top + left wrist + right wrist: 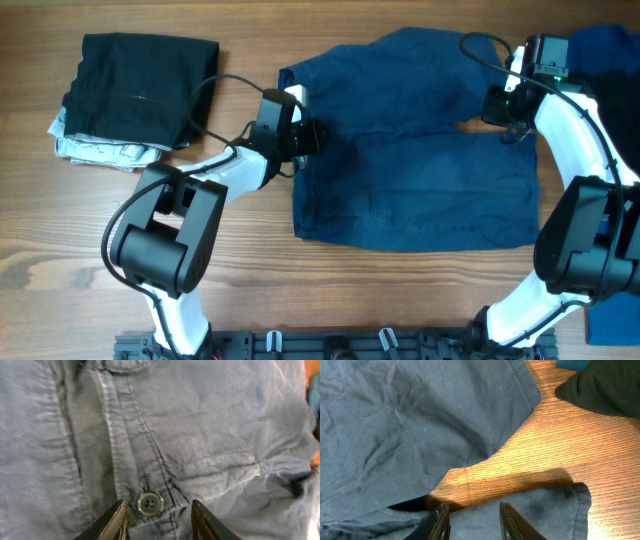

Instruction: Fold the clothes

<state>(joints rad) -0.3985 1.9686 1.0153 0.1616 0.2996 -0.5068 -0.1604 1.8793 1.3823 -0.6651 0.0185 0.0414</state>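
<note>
Overhead, we judge the task partly done: a black garment [140, 85] lies folded on a pale one [95, 150], well to the left of the navy trousers [415, 170]. The trousers lie spread on the desk [400, 290] and look not yet folded. At their waistband, the left gripper [159, 520] has its jaws released, straddling the button [150, 503]. At their leg ends, the right gripper [472, 520] has its jaws apart over a hem; we cannot tell whether they pinch it. Royal blue cloth [610, 50] beyond the trousers' right end awaits, crowding that arm.
</note>
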